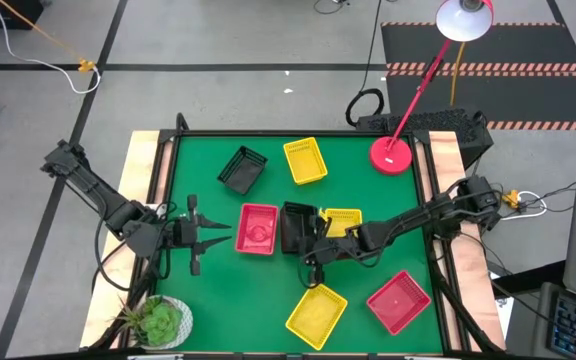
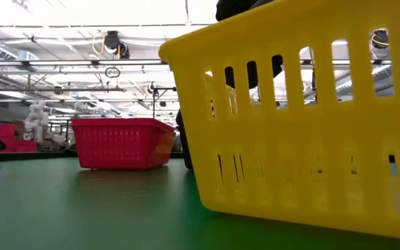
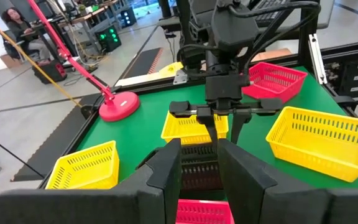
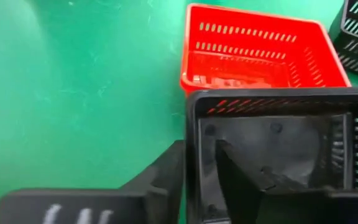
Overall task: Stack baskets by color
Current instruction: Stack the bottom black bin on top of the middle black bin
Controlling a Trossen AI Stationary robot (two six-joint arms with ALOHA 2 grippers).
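Right gripper (image 1: pixel 309 243): fingers straddle one wall of the black basket (image 1: pixel 297 227), one inside, one outside, grasping that wall.
Black basket: mid-tabletop, touching the red basket (image 1: pixel 258 229) on one side, a yellow basket (image 1: pixel 342 222) just beside the other.
Left gripper (image 1: pixel 214 233): fingers apart, holding nothing, near the red basket.
Other baskets: second black (image 1: pixel 241 169) and yellow (image 1: pixel 305 160) beyond the red basket; yellow (image 1: pixel 316 315) and red (image 1: pixel 399 301) on the near side.
Tabletop (image 1: pixel 218 300): green.

no readable text, no labels, no brand marks, no numbers or signs in any view
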